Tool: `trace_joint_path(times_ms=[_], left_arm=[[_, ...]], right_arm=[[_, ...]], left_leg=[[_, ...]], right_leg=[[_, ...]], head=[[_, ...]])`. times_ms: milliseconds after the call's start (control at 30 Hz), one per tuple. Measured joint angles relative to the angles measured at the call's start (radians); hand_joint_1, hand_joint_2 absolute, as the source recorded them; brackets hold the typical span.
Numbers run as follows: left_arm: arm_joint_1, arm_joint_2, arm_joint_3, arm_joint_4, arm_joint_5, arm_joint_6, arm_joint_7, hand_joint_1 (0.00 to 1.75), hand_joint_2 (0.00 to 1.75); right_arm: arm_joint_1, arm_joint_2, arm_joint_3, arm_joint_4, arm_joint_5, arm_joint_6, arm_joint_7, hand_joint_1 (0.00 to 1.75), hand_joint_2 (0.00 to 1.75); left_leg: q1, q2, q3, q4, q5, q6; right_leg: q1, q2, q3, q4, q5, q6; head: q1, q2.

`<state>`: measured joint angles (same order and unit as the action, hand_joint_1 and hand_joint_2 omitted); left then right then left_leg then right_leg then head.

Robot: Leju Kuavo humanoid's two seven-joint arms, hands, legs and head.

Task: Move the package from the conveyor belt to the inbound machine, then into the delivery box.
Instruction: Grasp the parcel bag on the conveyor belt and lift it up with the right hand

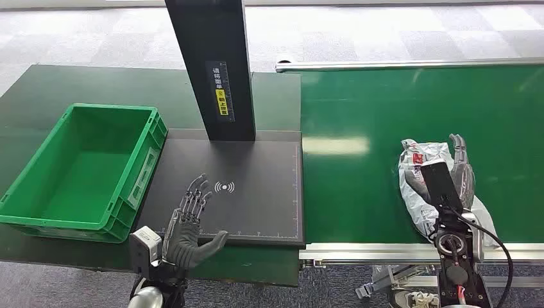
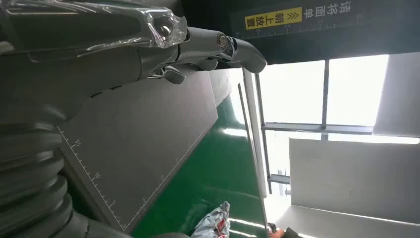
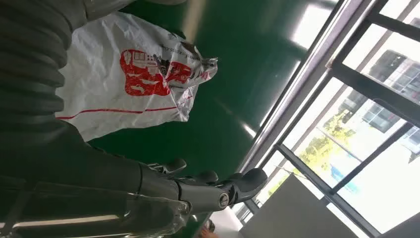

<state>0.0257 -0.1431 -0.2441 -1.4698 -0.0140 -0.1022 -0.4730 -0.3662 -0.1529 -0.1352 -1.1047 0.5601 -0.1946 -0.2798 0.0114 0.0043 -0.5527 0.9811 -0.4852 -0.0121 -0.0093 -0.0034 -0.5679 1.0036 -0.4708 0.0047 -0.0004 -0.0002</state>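
The left hand [image 2: 148, 54] reaches out with fingers extended and apart, holding nothing, above the dark ruled scanner plate [image 2: 148, 144]. Beside the plate lies the green conveyor belt [image 2: 213, 163], and on it, well apart from the plate, a white package [image 2: 214, 225].

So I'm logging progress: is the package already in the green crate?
No: the green crate holds nothing, and the package lies on the conveyor belt beside the right hand.
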Motion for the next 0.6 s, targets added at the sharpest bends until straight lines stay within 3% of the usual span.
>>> trace_joint_path(times_ms=[67,200,400,500,600], left_arm=[[0.000,0.000,0.000,0.000,0.007,0.000,-0.002,0.00,1.75],[0.002,0.002,0.001,0.000,0.027,-0.002,-0.010,0.00,1.75],[-0.012,0.003,0.001,0.015,0.031,-0.009,-0.016,0.00,1.75],[-0.018,0.003,0.000,0.028,0.025,-0.003,-0.022,0.00,1.75],[-0.023,0.003,0.000,0.040,0.025,-0.002,-0.027,0.00,1.75]], right_arm=[[-0.021,-0.015,0.000,0.034,0.028,0.010,0.026,0.00,1.75],[-0.137,-0.097,0.009,0.217,0.175,0.064,0.145,0.00,1.75],[-0.293,-0.216,0.095,0.522,0.357,0.331,0.329,0.00,1.75],[-0.314,-0.255,0.152,0.616,0.396,0.491,0.345,0.00,1.75],[-0.324,-0.279,0.189,0.671,0.400,0.546,0.329,0.00,1.75]], left_leg=[[0.000,0.000,0.000,0.000,0.000,0.000],[0.000,-0.001,-0.001,0.000,0.000,0.000],[0.000,-0.003,-0.001,0.001,0.000,0.000],[0.000,-0.003,-0.001,0.001,0.000,0.000],[0.000,-0.003,-0.001,0.001,0.000,0.000]], right_leg=[[0.000,0.000,0.000,0.000,0.000,0.000],[0.000,0.000,0.000,0.000,0.000,0.000],[-0.001,-0.001,0.000,0.000,0.001,0.001],[-0.001,-0.001,0.000,0.000,0.000,0.001],[-0.001,-0.001,-0.001,0.000,0.000,0.001]], head=[[0.000,0.000],[0.000,0.000],[0.000,0.000],[0.000,0.000],[0.000,0.000]])
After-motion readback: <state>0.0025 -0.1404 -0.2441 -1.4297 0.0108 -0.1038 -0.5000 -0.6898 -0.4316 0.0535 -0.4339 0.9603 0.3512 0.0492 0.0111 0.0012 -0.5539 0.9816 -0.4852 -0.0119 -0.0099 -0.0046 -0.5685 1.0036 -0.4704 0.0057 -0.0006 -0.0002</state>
